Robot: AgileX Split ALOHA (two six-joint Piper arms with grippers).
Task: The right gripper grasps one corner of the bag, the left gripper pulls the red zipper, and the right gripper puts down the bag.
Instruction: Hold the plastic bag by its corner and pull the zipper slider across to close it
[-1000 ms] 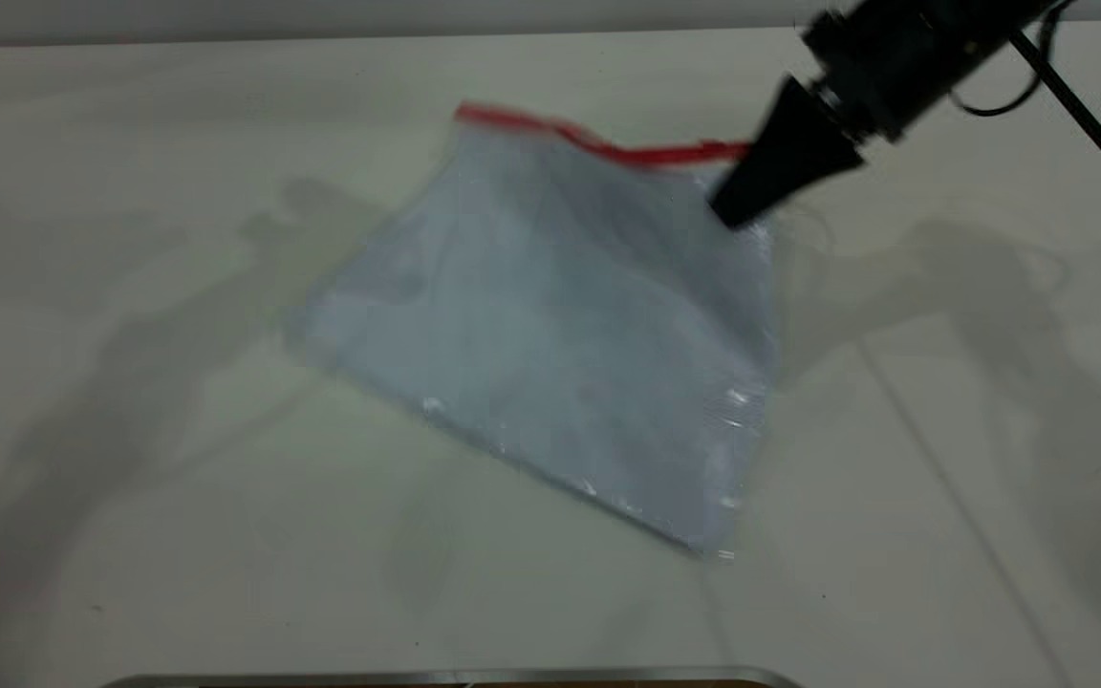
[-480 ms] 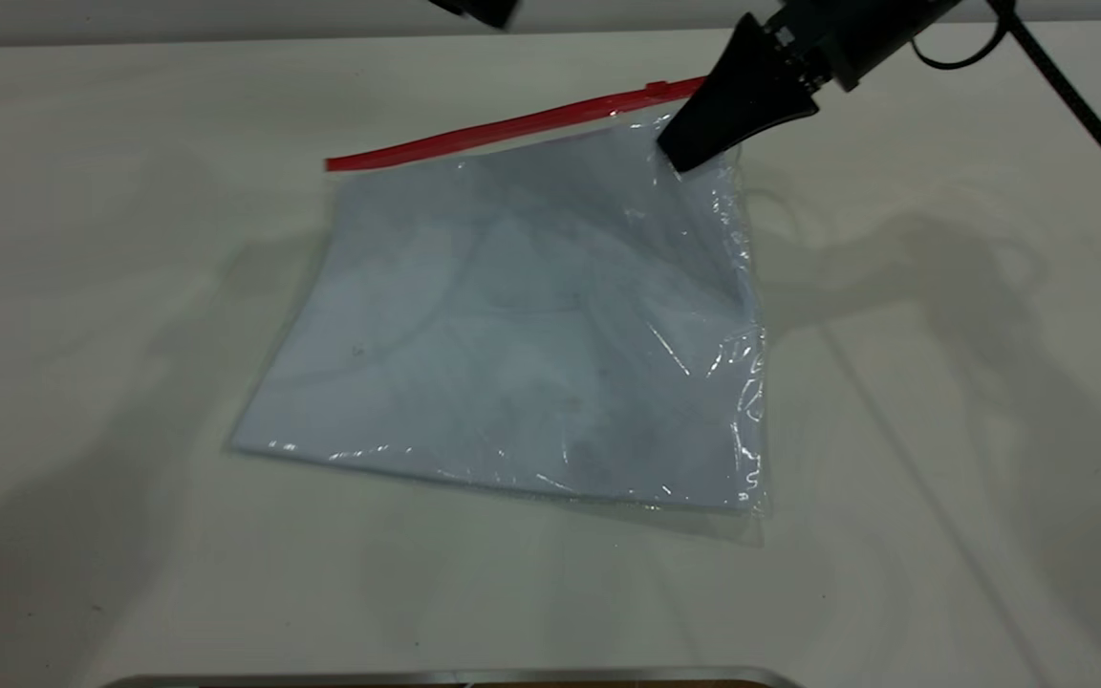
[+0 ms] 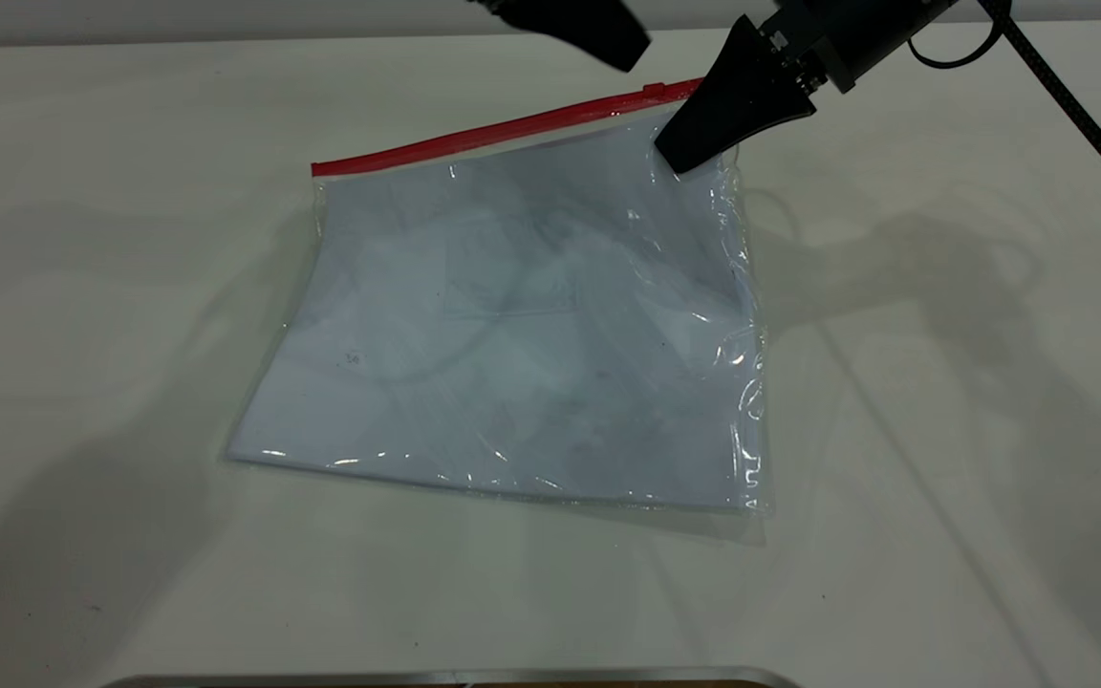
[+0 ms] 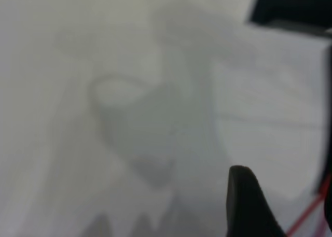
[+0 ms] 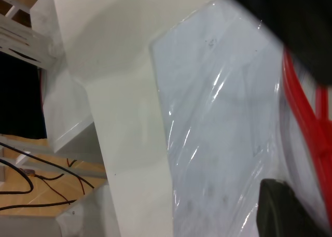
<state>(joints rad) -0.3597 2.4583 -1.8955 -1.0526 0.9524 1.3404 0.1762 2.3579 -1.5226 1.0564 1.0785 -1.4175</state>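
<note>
The bag [image 3: 531,325], a clear pouch with white paper inside, is held up at one corner and slopes down to the white table. The red zipper [image 3: 503,126] runs along its far edge, with a small slider tab [image 3: 654,89] near the right end. My right gripper [image 3: 677,158] is shut on the corner of the bag [image 3: 708,143] at that end and holds it well raised. My left gripper [image 3: 629,59] hovers just behind the zipper, left of the right gripper, touching nothing; its fingers [image 4: 249,206] stand apart. The right wrist view shows the bag [image 5: 223,117] and the zipper [image 5: 303,107].
The white table [image 3: 942,382] stretches around the bag on all sides. A metal rim [image 3: 445,677] runs along the near edge. The right wrist view shows the table's edge [image 5: 104,143], with a white frame and cables [image 5: 31,180] beyond it.
The bag has swung round, its zipper edge now stretched straight. The left gripper has come in from the far side toward the zipper. The right gripper has held its grip.
</note>
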